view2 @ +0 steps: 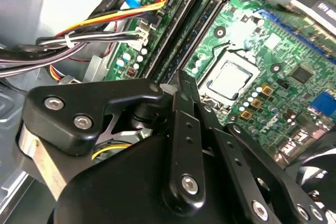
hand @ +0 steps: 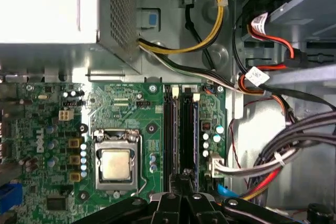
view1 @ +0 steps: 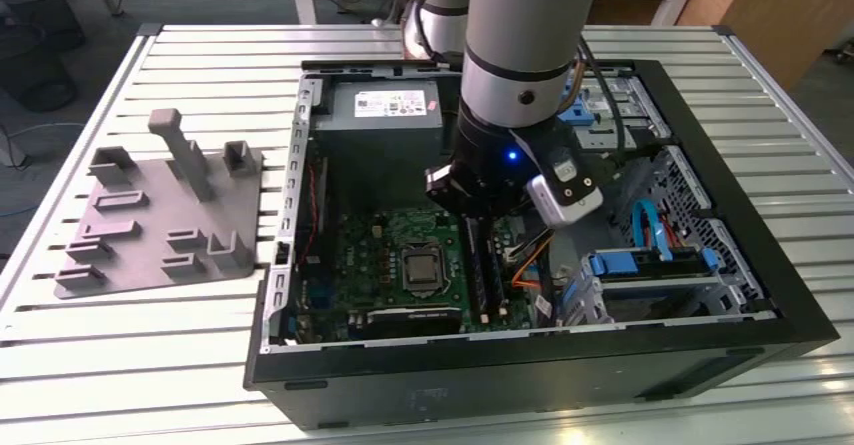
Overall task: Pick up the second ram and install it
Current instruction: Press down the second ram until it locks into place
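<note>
Black linkages of the gripper (view2: 181, 80) crowd the foreground in both wrist views, and they run to a single narrow tip: the claw is pressed together. It meets right over the memory slots (hand: 170, 135), which lie along the edge of the motherboard (hand: 126, 108) nearest the cable bundle (hand: 273, 161). I believe the second ram (hand: 187, 135) stands edge-on in one of those slots directly under the tip, though seen from above it is so thin that I cannot tell whether the claw, shut on nothing, bears on its top edge.

What worries me:
- If the stick sits skewed in its slot, pushing down could bend the board or seat one end alone (the white latches (hand: 175, 92) at the slot ends would then not close).
- The loose wires just beside the slots could snag on the linkage.
- The processor socket (hand: 116, 163) lies near on the other side, so a sideways slip could strike it.

The first wrist view looks straight down the slot lines, good for alignment. The second wrist view is oblique and shows the tip's height above the board. In the exterior view the arm (view1: 514, 115) reaches into the open computer case (view1: 534, 365), with the grey fixture tray (view1: 160, 215) well apart on the slatted table (view1: 160, 365).
</note>
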`<state>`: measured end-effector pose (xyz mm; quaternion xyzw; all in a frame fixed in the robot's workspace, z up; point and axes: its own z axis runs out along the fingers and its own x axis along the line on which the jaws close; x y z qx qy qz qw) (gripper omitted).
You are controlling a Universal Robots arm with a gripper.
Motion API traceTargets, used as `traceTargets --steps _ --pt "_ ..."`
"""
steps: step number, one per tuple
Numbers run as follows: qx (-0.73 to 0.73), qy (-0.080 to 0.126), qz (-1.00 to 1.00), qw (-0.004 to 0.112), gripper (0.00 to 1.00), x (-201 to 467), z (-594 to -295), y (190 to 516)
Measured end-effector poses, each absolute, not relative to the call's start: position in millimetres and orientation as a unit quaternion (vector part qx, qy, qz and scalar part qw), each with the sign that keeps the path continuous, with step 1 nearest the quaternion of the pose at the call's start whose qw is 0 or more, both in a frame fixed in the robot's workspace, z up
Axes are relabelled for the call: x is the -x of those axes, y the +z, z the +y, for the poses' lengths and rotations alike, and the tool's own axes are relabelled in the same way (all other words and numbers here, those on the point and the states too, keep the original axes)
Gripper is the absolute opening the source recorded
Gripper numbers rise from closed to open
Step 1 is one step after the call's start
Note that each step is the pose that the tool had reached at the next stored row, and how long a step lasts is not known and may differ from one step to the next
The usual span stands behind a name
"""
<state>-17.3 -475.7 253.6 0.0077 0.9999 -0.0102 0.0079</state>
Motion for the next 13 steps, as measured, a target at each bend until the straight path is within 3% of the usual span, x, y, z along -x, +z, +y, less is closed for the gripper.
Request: traceTargets --steps 13 --pt "-0.008 -0.010 1.000 0.008 0.10 17.2 -440.3 229.8"
